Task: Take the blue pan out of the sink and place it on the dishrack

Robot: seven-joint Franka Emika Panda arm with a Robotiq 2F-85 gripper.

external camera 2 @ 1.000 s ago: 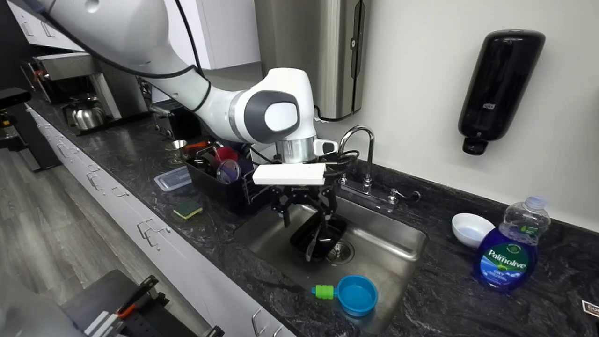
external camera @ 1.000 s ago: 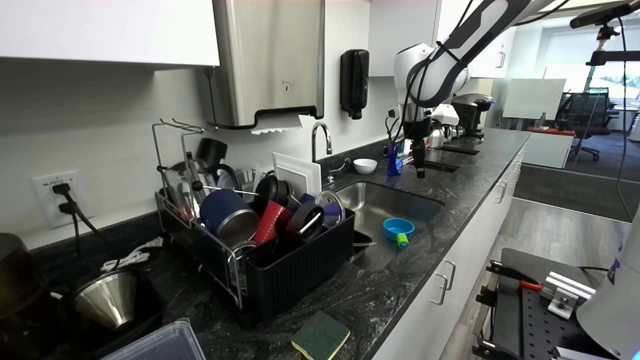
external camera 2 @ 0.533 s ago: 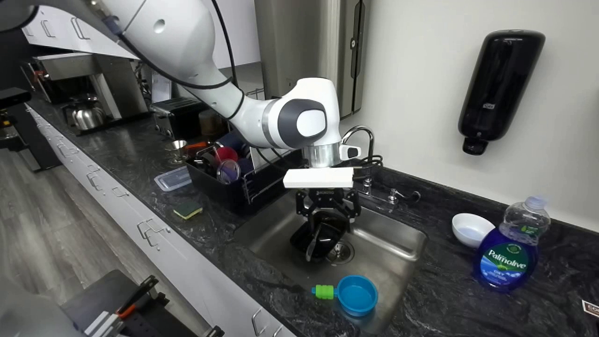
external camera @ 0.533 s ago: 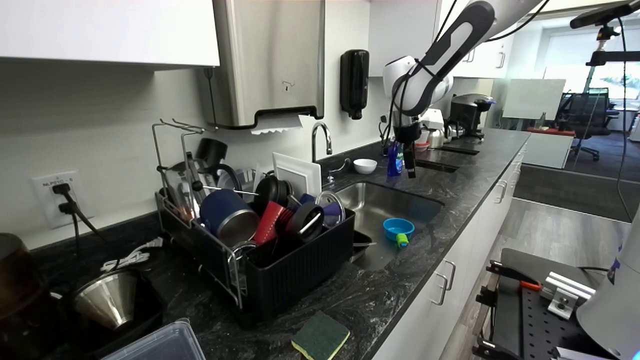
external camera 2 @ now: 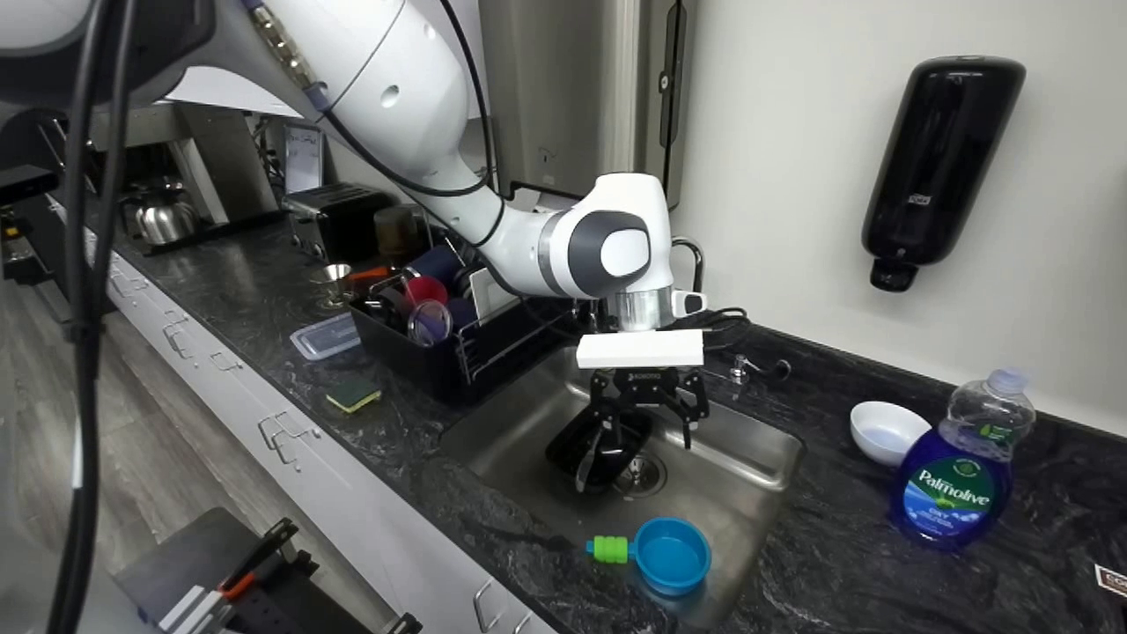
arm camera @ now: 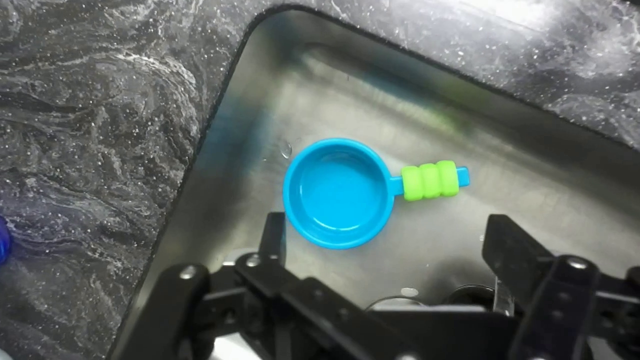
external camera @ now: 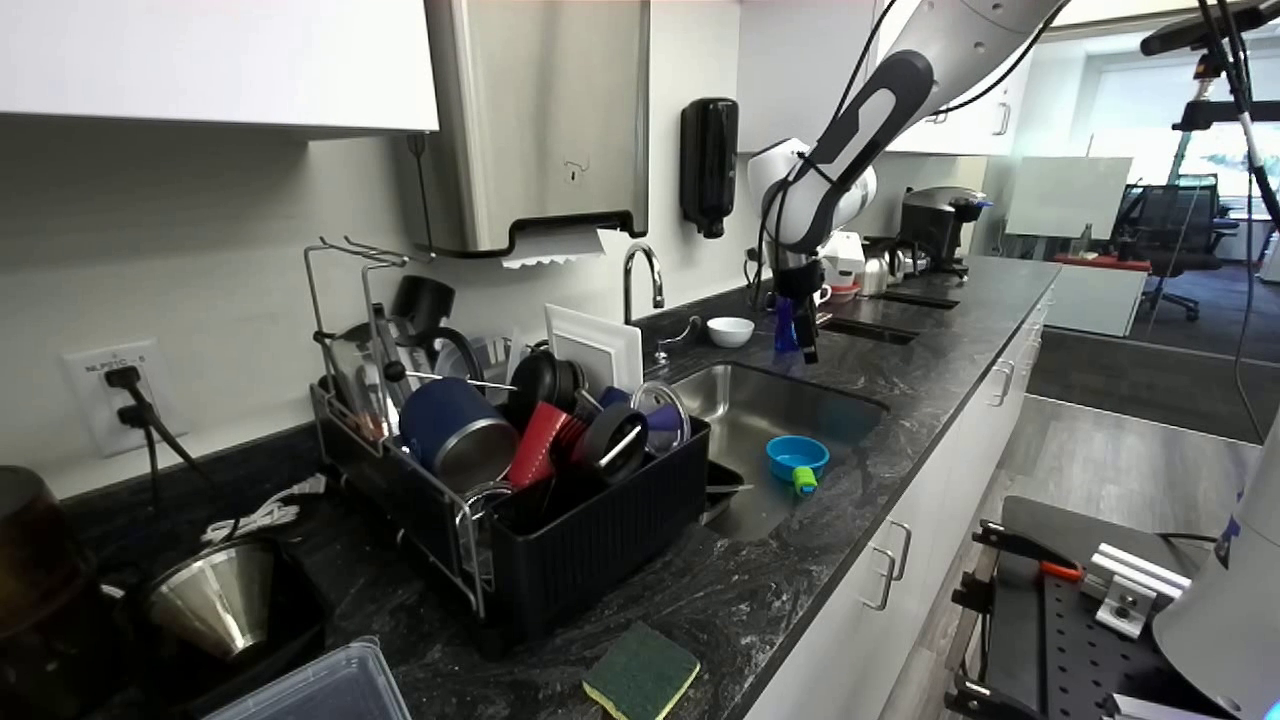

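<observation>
In an exterior view, a green-and-yellow sponge (external camera 2: 354,394) was seen on the counter (external camera 2: 405,440), near the loaded black dishrack (external camera 2: 401,361). Black tub (external camera 2: 607,468) with utensil (external camera 2: 587,460) was set in stainless sink (external camera 2: 731,493). Robotiq gripper (external camera 2: 651,436) was held above the sink, jaws spread wide, nothing gripped. Blue pan (external camera 2: 672,555) was seated upright on sink floor, clear of the jaws, green-sleeved handle (external camera 2: 610,549) pointed left. White bowl (external camera 2: 887,431) was placed near Palmolive dish soap bottle (external camera 2: 955,471) on the right.
</observation>
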